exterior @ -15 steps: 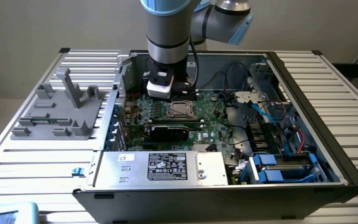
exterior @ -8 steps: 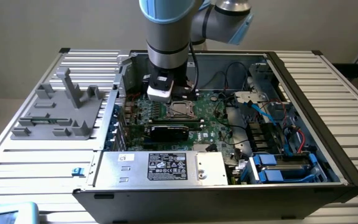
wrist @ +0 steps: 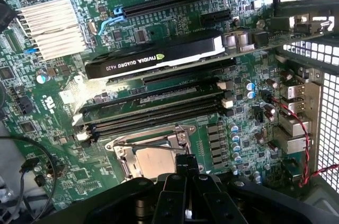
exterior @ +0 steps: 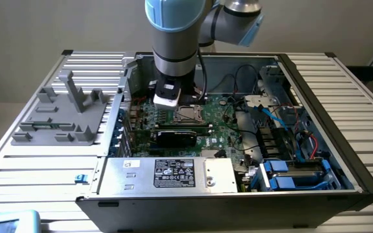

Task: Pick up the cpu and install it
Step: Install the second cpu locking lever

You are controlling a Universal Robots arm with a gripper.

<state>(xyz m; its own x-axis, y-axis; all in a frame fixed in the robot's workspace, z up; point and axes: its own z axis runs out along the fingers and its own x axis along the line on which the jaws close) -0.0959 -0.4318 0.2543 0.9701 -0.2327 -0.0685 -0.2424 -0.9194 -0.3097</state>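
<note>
**Gripper at CPU Socket, Open Computer Case**

Exterior view: arm reaching down into open computer case (exterior: 342, 160), gripper (exterior: 168, 99) low over green motherboard (exterior: 222, 124), socket (exterior: 188, 114) just beside it at about 4 o'clock. Black graphics card (exterior: 181, 134) at 6 o'clock from socket, power supply (exterior: 167, 174) further along the same line. Grey plastic fixture (exterior: 63, 114) on slatted table (exterior: 37, 165), at 9 o'clock from the case, well apart from the gripper.

Wrist view: close detail not resolved from outside. Gripper (wrist: 186, 181) directly beside socket (wrist: 151, 152); metal frame and lever wire visible around a silver-grey square, the cpu (wrist: 153, 161), lying within the socket frame and partly hidden behind the black fingers (wrist: 186, 168). Fingers drawn together, nothing visibly held between them. Whether fully seated: cannot tell. Card lettering legible, finned heatsink (wrist: 50, 27) and empty memory slots (wrist: 153, 108) also shown.
</note>
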